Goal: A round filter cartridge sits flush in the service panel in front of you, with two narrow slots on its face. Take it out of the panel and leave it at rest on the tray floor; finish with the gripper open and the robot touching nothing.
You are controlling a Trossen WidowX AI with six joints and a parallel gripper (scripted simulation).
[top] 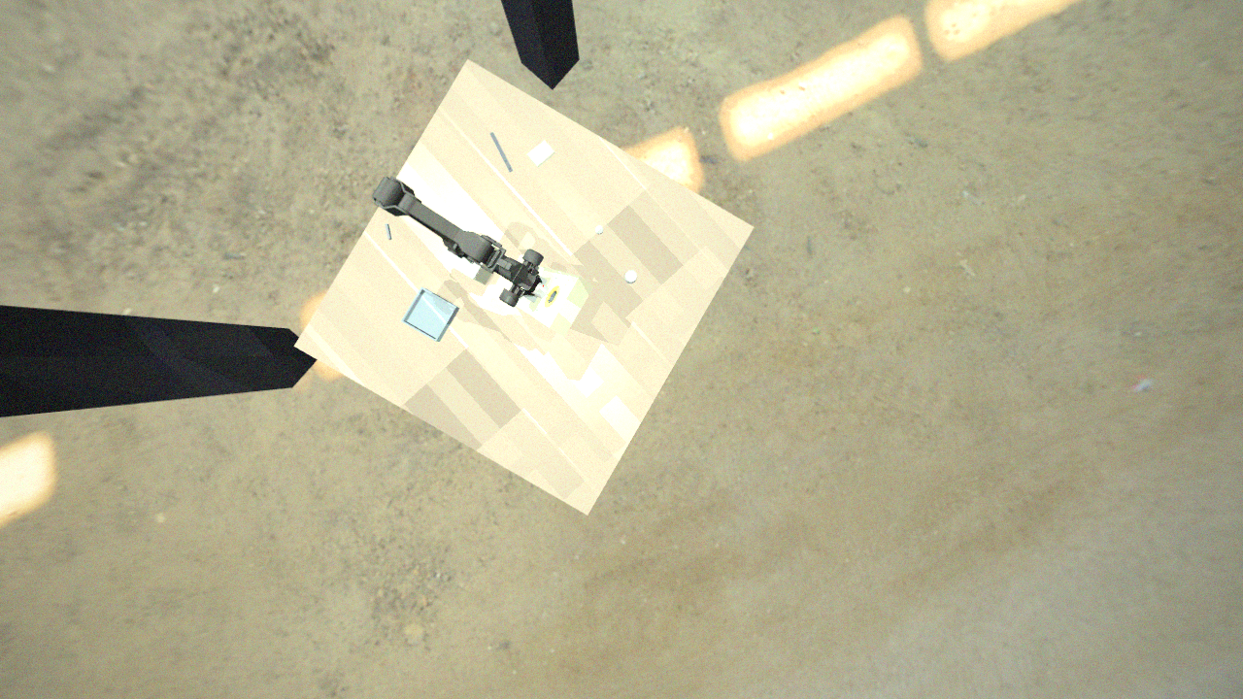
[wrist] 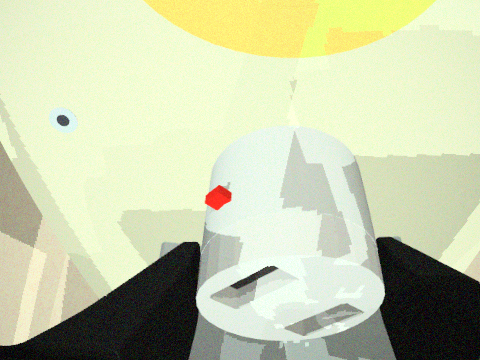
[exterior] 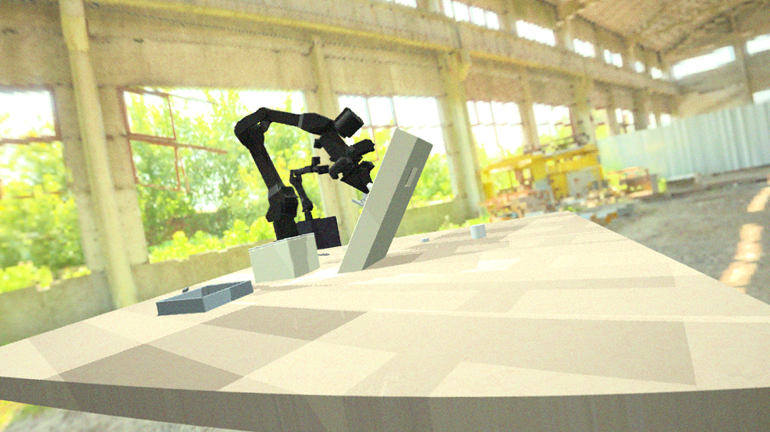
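The white round cartridge (wrist: 295, 240) stands out from the sloping pale service panel (top: 569, 304) (exterior: 372, 205) (wrist: 150, 100), its slotted face toward the wrist camera. A red nub (wrist: 218, 197) is on its side. My gripper (top: 538, 291) (exterior: 365, 195) (wrist: 288, 256) is shut on the cartridge, one black finger on each side, close in front of the panel. A grey ledge (wrist: 215, 347) shows below the cartridge; whether they touch is hidden. A yellow round area (wrist: 290, 25) lies farther up the panel. The blue-grey tray (top: 414, 304) (exterior: 180, 305) stands apart on the table.
A pale box (exterior: 282, 259) stands between tray and panel. Beyond the panel are a white cylinder (top: 630, 276) (exterior: 477, 232) and a smaller white piece (top: 599, 230). A thin rod (top: 501, 151) and a white square (top: 541, 153) lie toward the table's upper corner in the top view.
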